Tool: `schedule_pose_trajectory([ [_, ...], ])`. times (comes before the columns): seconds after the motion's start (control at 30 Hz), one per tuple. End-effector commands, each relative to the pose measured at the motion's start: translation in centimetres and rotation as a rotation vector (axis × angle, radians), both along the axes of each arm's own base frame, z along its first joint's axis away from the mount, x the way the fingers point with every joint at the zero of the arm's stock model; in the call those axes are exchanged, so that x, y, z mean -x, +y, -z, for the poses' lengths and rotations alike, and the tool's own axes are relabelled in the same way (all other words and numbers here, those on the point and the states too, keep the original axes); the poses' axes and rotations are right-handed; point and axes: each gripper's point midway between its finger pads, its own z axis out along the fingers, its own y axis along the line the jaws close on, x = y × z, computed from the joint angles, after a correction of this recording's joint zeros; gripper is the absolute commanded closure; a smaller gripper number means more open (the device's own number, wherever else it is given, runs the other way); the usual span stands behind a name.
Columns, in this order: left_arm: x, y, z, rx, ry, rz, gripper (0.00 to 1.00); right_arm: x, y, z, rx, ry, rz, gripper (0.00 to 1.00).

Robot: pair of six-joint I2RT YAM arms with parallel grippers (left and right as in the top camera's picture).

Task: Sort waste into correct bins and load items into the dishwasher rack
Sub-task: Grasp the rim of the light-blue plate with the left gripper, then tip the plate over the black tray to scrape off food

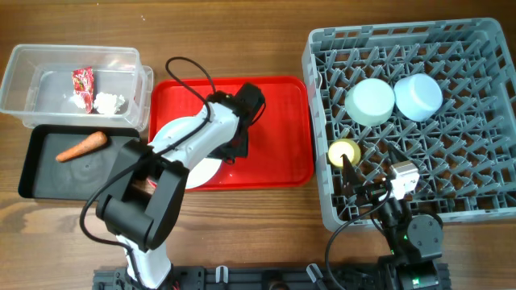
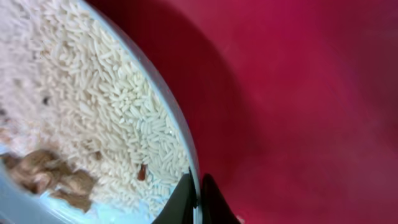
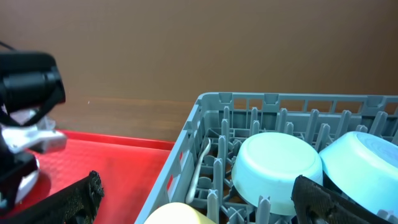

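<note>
Your left gripper [image 2: 199, 198] is clenched on the rim of the plate [image 2: 37, 211], one finger on each side of the edge. The plate lies on the red tray [image 1: 274, 121], partly hidden under your left arm in the overhead view. It carries the scraps [image 2: 112, 106]: white rice grains and a few brown lumps.

Your right gripper [image 3: 195, 182] hangs over the near left part of the rack [image 1: 476, 201]. Its fingers are spread wide and grasp nothing. The yellow cup [image 1: 343, 151] sits in the rack just beside it, bottom up. Two pale bowls [image 1: 371, 101] lie upturned side by side further back. The spoon [image 3: 200, 165] leans among the pegs by the rack's left wall.

The carrot [image 1: 82, 147] lies in the black tray [image 1: 40, 181]. The wrapper [image 1: 83, 80] lies in the tub [image 1: 24, 68].
</note>
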Motion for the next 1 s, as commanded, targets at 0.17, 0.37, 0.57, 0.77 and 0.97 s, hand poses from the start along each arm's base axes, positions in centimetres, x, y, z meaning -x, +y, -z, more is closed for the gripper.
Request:
schedule_pose_trajectory([
  [0.17,-1.6,-0.2,-8.1,0.028,-0.125,0.036,0.96,0.1,0.1,-0.3,-0.016,-0.009,-0.009,0.01],
  [0.37,-0.8,2.2,-9.2,-0.075,-0.116,0.056,0.96,0.1,0.1,-0.3,-0.016,-0.008,-0.009,0.00],
  [0.57,0.3,5.7,-10.1,-0.221,-0.092,-0.019,0.96,0.1,0.1,-0.3,-0.016,-0.008,-0.009,0.00],
  [0.77,0.1,9.2,-9.3,-0.103,-0.011,-0.217,0.96,0.1,0.1,-0.3,-0.016,-0.008,-0.009,0.00],
  [0.97,-2.3,10.2,-8.4,0.189,0.003,-0.267,0.96,0.1,0.1,-0.3,-0.016,-0.008,-0.009,0.00],
])
